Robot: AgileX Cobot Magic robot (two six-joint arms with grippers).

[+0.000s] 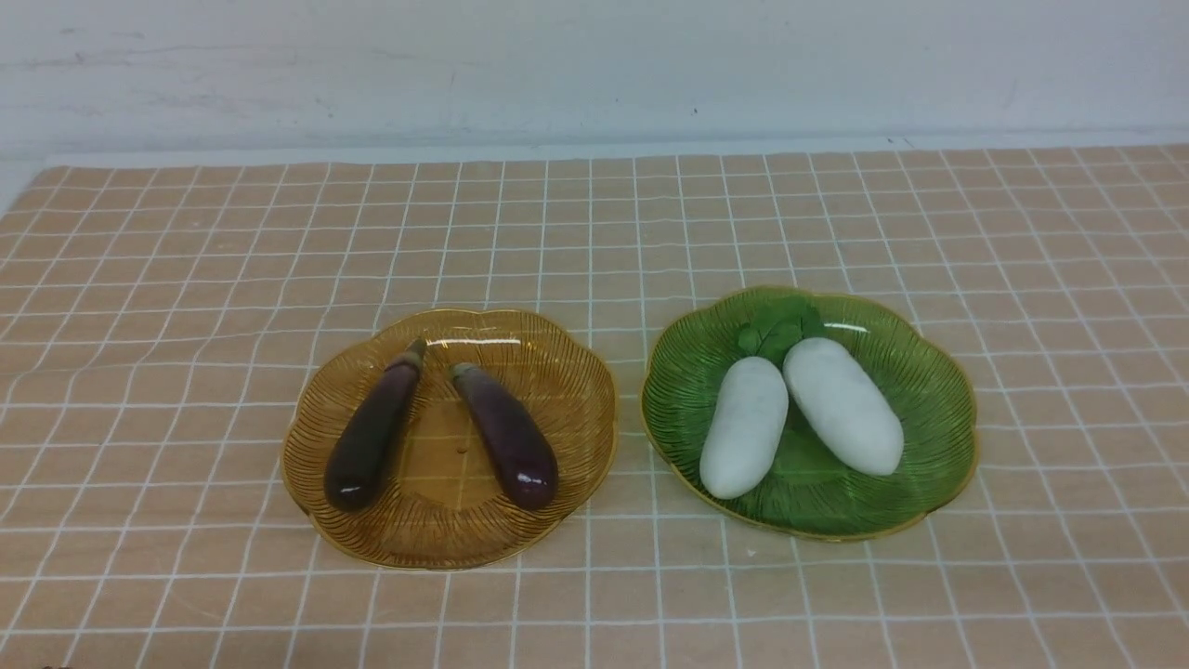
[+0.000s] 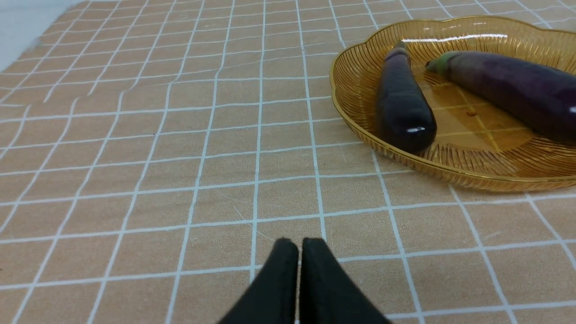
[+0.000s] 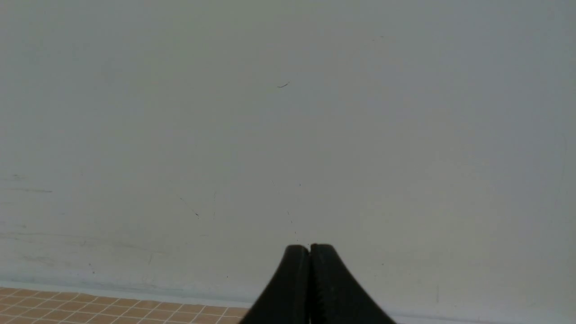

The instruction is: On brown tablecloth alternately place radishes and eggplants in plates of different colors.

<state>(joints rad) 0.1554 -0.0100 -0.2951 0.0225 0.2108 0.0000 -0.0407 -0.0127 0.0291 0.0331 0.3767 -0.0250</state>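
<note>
On the brown tablecloth [image 1: 186, 279] an amber-yellow plate [image 1: 316, 418] holds two dark purple eggplants, one on the left [image 1: 372, 429] and one on the right [image 1: 506, 434]. A green plate [image 1: 938, 390] to its right holds two white radishes [image 1: 743, 426] [image 1: 843, 405], leaves at the far end. Neither gripper shows in the front view. My left gripper [image 2: 299, 245] is shut and empty above the cloth [image 2: 135, 135], with the amber plate [image 2: 355, 112] and both eggplants [image 2: 402, 105] [image 2: 513, 90] beyond it. My right gripper [image 3: 309, 249] is shut and empty, facing the wall.
A pale grey wall [image 1: 594, 65] rises behind the table's far edge. In the right wrist view only the wall [image 3: 288, 112] and a strip of the cloth [image 3: 112, 308] show.
</note>
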